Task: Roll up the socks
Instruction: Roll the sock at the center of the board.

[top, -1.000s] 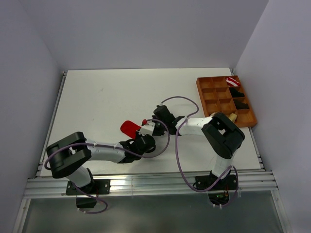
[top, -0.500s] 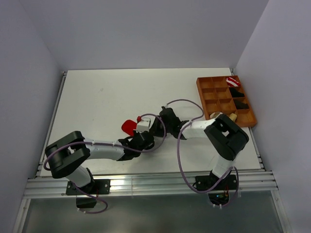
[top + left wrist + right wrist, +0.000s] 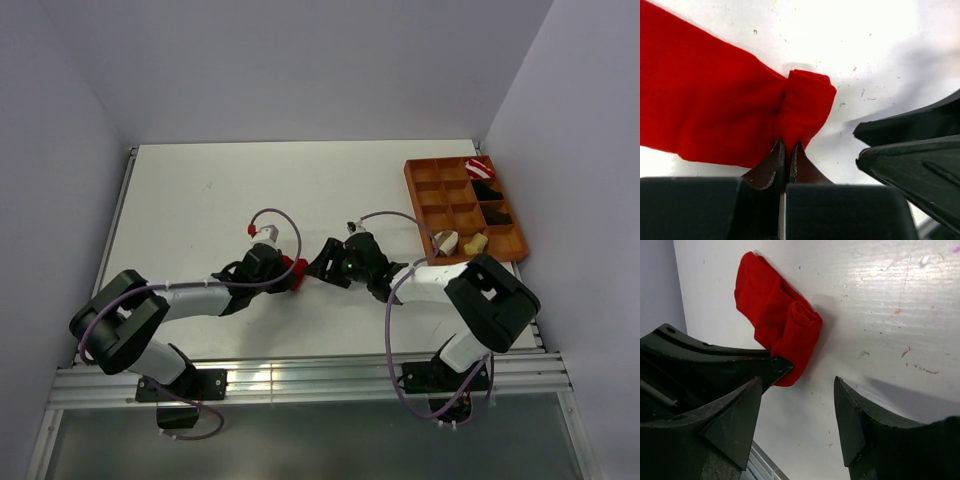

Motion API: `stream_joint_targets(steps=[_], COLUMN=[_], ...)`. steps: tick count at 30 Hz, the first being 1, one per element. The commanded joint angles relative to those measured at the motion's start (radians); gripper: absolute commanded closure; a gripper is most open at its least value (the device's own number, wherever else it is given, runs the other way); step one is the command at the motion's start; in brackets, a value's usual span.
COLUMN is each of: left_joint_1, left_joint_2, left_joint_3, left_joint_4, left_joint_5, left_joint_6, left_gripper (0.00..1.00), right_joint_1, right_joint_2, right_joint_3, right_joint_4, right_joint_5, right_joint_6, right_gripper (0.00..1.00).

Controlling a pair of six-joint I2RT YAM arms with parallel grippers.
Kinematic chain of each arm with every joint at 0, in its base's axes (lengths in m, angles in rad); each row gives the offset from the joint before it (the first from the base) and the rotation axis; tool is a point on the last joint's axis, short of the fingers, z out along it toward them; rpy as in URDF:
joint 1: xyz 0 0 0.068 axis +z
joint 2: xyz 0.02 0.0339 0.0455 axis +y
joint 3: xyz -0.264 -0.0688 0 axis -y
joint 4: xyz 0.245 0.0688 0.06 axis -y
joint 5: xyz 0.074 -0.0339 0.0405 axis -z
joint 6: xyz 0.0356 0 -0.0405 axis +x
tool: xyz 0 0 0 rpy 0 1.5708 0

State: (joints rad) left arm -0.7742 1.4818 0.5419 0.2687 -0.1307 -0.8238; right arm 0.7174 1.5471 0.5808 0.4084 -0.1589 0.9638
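Observation:
The red sock [image 3: 715,100] lies on the white table with one end folded into a small roll [image 3: 807,102]. My left gripper [image 3: 787,146] is shut, pinching the near edge of that roll. In the top view the sock [image 3: 298,267] shows only as a red patch at the left gripper [image 3: 289,273]. My right gripper [image 3: 798,381] stands open just right of the roll [image 3: 795,335], touching nothing, and its fingers [image 3: 910,150] show in the left wrist view. A mustard-yellow sock [image 3: 476,241] and a cream-and-tan one [image 3: 444,240] sit bundled in the tray.
An orange compartment tray [image 3: 412,180] stands at the back right, holding a red-and-white striped bundle [image 3: 478,167] and black bundles [image 3: 488,190]. Both arms meet near the table's middle, with purple cables looping above them.
The right gripper opened and rose a little. The left gripper closed on the rolled end, and its wrist turned.

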Motion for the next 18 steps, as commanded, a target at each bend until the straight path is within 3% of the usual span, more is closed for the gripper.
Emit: stream_joint_targets(steps=[1,10,18], left_joint_1=[0.045,0.127,0.151], left_joint_2=[0.014,0.037,0.063], left_joint_3=[-0.034,-0.111,-0.114], left_joint_4=[0.004,0.099,0.124], left_joint_5=[0.160,0.307,0.350], left_joint_6=[-0.084,-0.184,-0.199], left_gripper=[1.00,1.00,1.00], right_joint_1=[0.001,0.010,0.011], right_joint_2=[0.010,0.132,0.209], right_joint_3=[-0.025,-0.006,0.022], right_joint_4=[0.114,0.205,0.227], right_joint_5=[0.006,-0.021,-0.034], right_joint_6=[0.039,0.078,0.087], right_gripper=[0.34,0.34,0.36])
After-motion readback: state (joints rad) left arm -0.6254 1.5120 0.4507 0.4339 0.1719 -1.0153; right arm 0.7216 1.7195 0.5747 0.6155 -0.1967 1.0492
